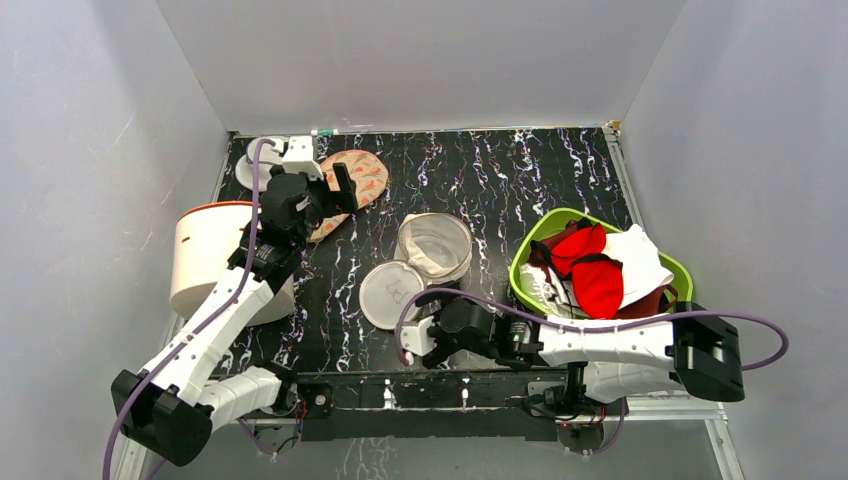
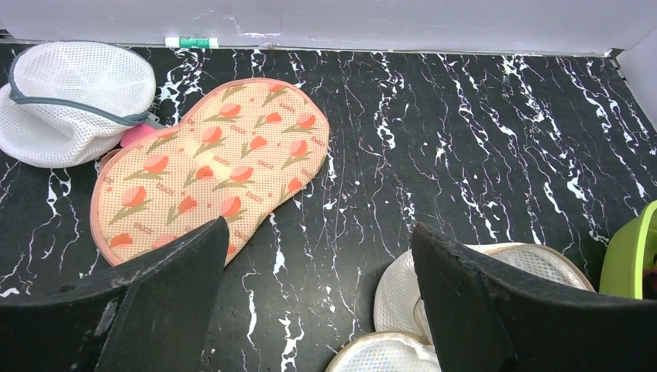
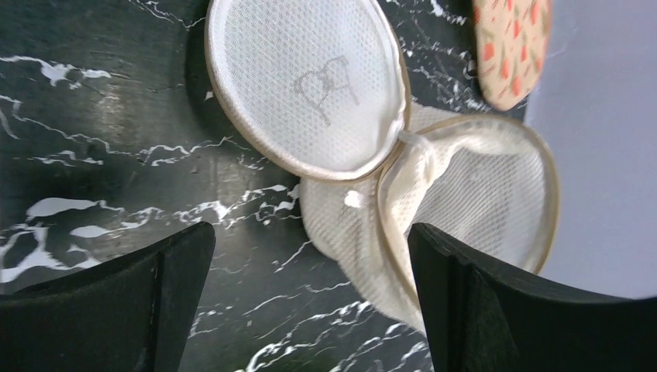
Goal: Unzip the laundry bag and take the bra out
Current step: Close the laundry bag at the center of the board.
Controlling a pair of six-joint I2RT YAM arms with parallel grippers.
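Observation:
The laundry bag (image 1: 434, 245) lies unzipped mid-table, its flat lid half (image 1: 392, 293) folded out toward me with a small dark mark on it. It shows empty in the right wrist view (image 3: 310, 85) and at the lower right of the left wrist view (image 2: 399, 298). The red bra (image 1: 590, 268) lies in the green basket (image 1: 560, 215) at the right. My left gripper (image 1: 330, 200) (image 2: 319, 226) is open and empty, above the table to the bag's left. My right gripper (image 1: 415, 322) (image 3: 311, 229) is open and empty, just in front of the lid half.
A peach floral pouch (image 1: 352, 185) (image 2: 209, 167) lies at the back left by the left gripper. A small greyish mesh pod (image 1: 255, 165) (image 2: 73, 101) sits in the back left corner. A white tub with orange rim (image 1: 205, 255) stands left. White and maroon garments share the basket.

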